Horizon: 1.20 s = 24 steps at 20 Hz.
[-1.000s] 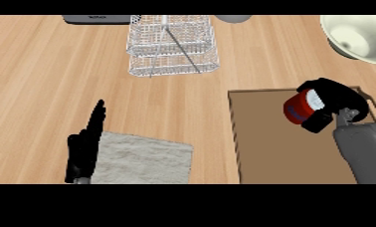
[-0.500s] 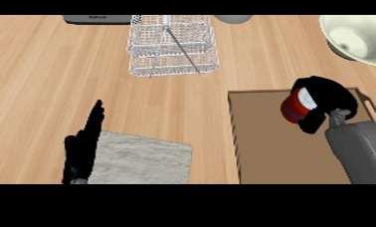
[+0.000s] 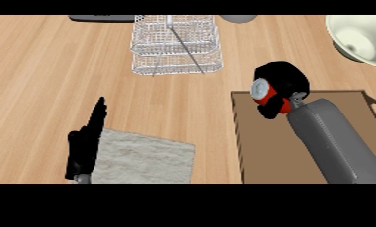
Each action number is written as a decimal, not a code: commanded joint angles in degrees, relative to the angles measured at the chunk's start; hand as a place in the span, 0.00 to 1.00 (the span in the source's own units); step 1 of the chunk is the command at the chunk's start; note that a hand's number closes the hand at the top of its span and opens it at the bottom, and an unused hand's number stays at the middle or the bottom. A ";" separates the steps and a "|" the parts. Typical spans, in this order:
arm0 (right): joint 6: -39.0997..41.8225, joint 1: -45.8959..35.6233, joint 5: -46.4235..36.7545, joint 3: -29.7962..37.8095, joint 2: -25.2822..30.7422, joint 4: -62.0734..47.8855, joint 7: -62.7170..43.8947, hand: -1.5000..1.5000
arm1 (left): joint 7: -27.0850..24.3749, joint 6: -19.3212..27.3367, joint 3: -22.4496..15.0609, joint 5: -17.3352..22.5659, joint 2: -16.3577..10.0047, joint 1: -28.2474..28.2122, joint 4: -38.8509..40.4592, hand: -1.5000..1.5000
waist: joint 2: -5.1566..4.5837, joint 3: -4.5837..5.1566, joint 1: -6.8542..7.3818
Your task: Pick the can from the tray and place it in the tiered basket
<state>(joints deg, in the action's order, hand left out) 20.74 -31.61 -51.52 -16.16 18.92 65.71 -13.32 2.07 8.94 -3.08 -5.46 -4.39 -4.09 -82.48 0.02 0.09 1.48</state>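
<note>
red can (image 3: 265, 95) tucked inside curled right hand (image 3: 284, 76), kinda on its side, silver end facing left, left hand (image 3: 82, 144) flat open

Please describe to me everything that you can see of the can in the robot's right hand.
The can is red, with a round silver-grey end that looks like metal. It is tilted, with this end facing up and toward the view's left. The right hand is curled round it and hides much of its body. It shows over the upper left corner of the brown tray; whether it touches the tray cannot be told.
</note>
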 commanded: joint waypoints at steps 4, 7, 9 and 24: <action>-1.94 -2.09 7.54 8.38 -3.64 4.16 2.38 1.00 | 1.23 2.43 -0.20 -1.08 1.88 -0.30 0.91 0.50 | 0.13 -0.11 -1.85; 0.48 -3.56 12.05 12.60 -5.20 11.98 -2.54 1.00 | -1.53 3.07 -1.61 -1.82 3.15 -5.03 0.92 0.50 | 0.48 -0.08 -2.23; -0.90 -5.79 16.05 17.01 -8.10 14.20 -5.36 1.00 | -1.09 1.18 1.05 -0.10 0.71 -1.69 2.18 0.50 | 0.43 -0.07 -2.51; 8.64 -26.84 22.83 23.71 -2.21 27.11 -21.89 1.00 | 0.74 -0.55 1.59 0.21 0.14 1.47 4.49 0.50 | 0.03 -0.05 -1.23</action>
<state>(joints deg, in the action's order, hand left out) 28.60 -52.37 -29.83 6.72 17.31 94.15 -30.62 0.94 8.90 -1.62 -5.15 -4.24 -4.29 -81.09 0.36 -0.22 0.06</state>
